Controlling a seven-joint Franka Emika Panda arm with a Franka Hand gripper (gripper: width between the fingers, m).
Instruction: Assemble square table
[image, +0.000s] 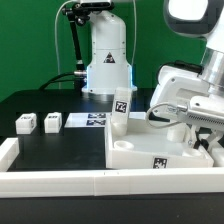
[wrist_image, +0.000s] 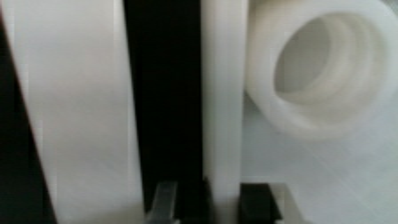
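While the arm (image: 185, 88) was leaning in from the exterior view's right, the gripper (wrist_image: 217, 203) sat low inside the square tabletop (image: 132, 152), which took up the near right part of the black table (image: 60, 145). In the wrist view the two dark fingers (wrist_image: 166, 203) were squeezed nearly together with only a thin white upright wall between them. So as far as I could tell it was pinching a wall of the tabletop, though that shot was pretty blurry. Right beside that wall was a round socket (wrist_image: 329, 70) in the white plastic. One tagged leg (image: 121, 104) stood upright at the tabletop's far left corner; couldn't tell if it was seated in it or just standing behind it. Over on the exterior view's left, one block leg (image: 25, 123) and a second block leg (image: 51, 122) sat side by side, well apart from the tabletop, with the marker board (image: 88, 120) lying flat between them and it. Long white bars (image: 60, 181) ran along the near and left edges of the table, the tabletop's near wall just beside the near one. The white robot base (image: 107, 60) stood at the far side.
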